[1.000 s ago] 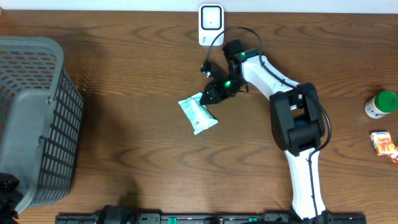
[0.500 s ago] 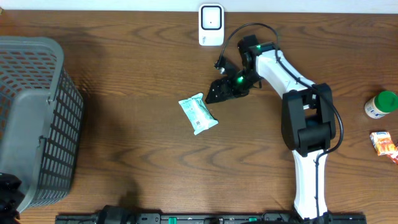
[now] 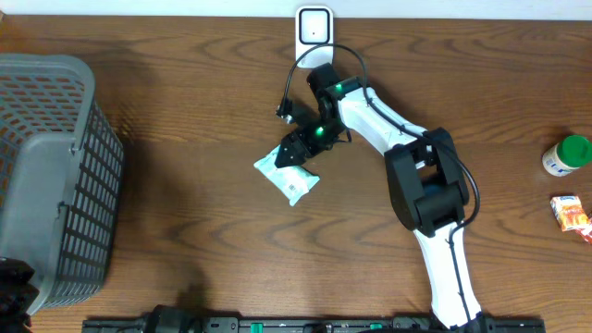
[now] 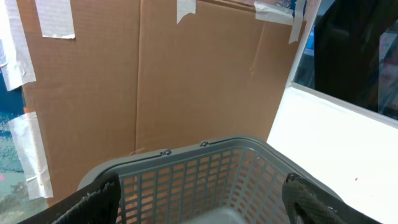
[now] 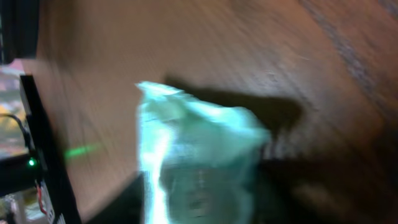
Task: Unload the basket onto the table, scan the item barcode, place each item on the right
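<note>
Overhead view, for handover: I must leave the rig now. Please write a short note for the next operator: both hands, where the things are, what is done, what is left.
The left hand is open and empty, above the basket.
The right hand is at the upper edge of the pack. The wrist view is blurred, so I cannot tell if it grips.
The pack is well short of the scanner, nearer the robot and a little to the left.
Done: right hand brought to the pack.
Left: confirm the grip, lift the pack, show its barcode to the scanner.
</note>
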Tool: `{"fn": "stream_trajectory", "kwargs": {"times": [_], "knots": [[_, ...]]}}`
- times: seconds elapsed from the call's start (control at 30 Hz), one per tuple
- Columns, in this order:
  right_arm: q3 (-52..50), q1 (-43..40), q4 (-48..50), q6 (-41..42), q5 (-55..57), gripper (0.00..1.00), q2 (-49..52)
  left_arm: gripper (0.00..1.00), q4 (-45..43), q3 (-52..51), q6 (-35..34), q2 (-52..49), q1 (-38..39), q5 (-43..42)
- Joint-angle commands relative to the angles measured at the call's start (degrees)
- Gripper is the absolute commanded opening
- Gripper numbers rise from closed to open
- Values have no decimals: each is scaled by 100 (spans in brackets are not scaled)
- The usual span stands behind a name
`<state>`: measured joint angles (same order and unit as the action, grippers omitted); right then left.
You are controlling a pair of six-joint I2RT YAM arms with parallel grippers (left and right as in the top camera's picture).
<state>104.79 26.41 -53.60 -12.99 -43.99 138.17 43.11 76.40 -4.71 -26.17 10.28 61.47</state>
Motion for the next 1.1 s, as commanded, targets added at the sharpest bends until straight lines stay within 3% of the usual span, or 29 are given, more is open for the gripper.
{"fn": "stream_trajectory", "kwargs": {"times": [0.0,0.13,0.3,0.43,0.6,0.7,0.77,0.8,0.87,0.9,0.93,1.07], "knots": [[-323,-66,-59,227,1025,20,723,83,0,-17,-33,50,-24,74],[-262,-190,-131,225,955,1,702,83,17,-17,-33,50,-24,74],[-234,-212,-245,225,855,1,669,83,39,-17,-35,50,-24,74],[192,-256,-1034,223,431,1,452,83,37,-17,-33,50,-24,74],[918,-404,-2315,225,-487,1,-282,83,37,-17,-33,50,-24,74],[988,-542,-2546,269,-1158,1,-905,83,42,-17,-33,50,-24,74],[988,-603,-2450,555,-1005,1,-1185,83,90,-17,-33,50,-24,74],[988,-621,-2363,658,-785,9,-1292,83,142,-17,-33,50,-24,72],[986,-616,-2260,678,-96,69,-1368,83,260,-17,-35,50,-24,72],[970,-573,-2245,680,380,92,-1362,83,332,-17,-35,50,-24,74],[935,-533,-2238,678,625,99,-1309,83,369,-17,-35,50,-24,72],[498,-295,-1996,498,876,99,-1029,83,444,-17,-35,50,-24,72]]}}
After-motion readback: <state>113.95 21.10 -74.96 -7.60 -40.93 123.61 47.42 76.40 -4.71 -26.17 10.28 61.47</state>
